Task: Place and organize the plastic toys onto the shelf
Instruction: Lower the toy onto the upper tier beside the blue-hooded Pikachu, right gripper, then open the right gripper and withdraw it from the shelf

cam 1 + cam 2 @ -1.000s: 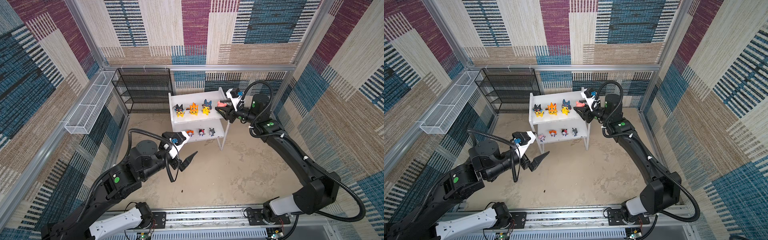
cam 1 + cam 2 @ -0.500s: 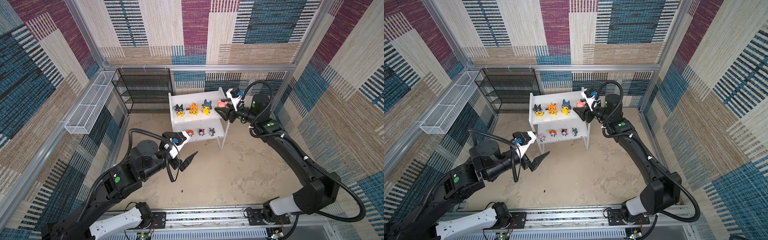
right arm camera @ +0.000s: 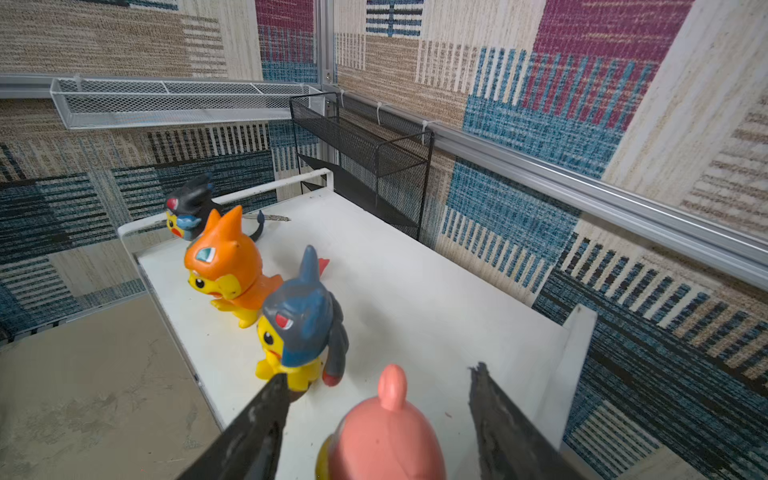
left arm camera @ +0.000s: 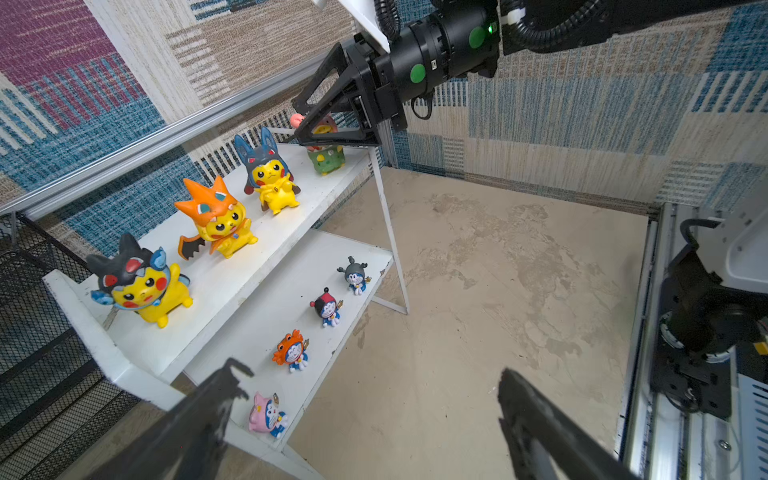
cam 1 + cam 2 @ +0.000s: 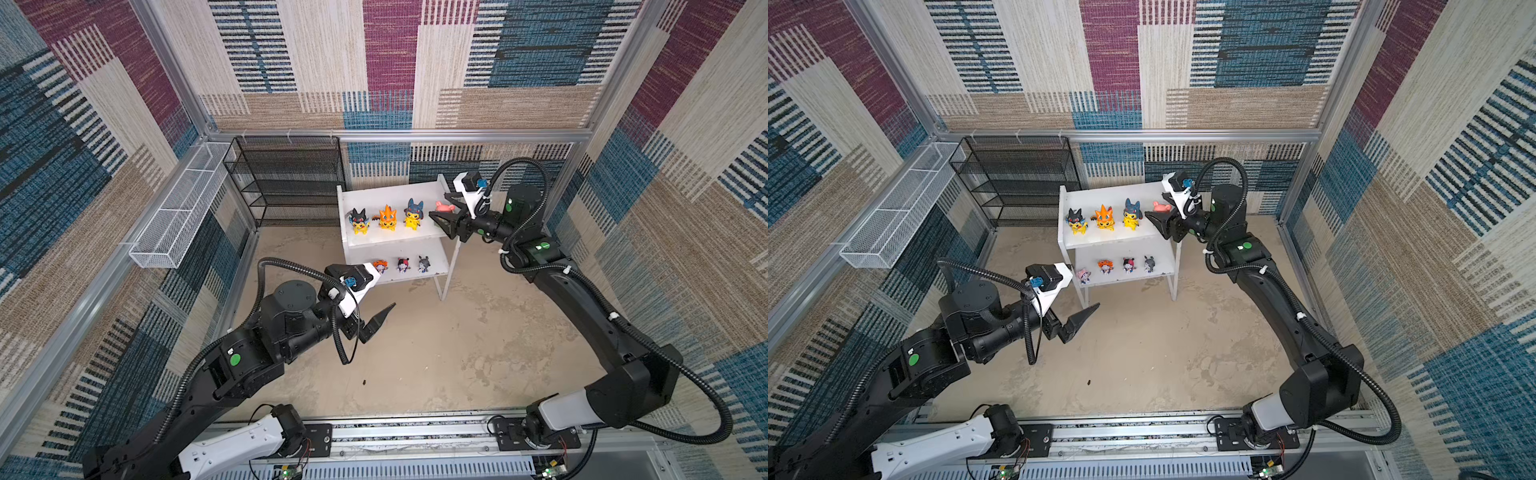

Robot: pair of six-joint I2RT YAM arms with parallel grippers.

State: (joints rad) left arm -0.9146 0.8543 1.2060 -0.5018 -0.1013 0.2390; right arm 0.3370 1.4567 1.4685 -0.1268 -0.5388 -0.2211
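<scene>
The right gripper (image 3: 379,372) stands with jaws apart around the pink-and-green toy (image 3: 386,436), gripping nothing (a gap shows on each side). This toy stands on the top board of the shelf (image 3: 415,291), beside three yellow toys (image 4: 220,224). The left gripper (image 4: 370,370) is wide open and empty.

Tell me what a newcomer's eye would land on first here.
On the white shelf, three yellow figures and a pink-and-green toy line the upper board, with four tiny figures below. The right gripper stands open around the pink-and-green toy. The left gripper hangs open over the floor in front.
</scene>
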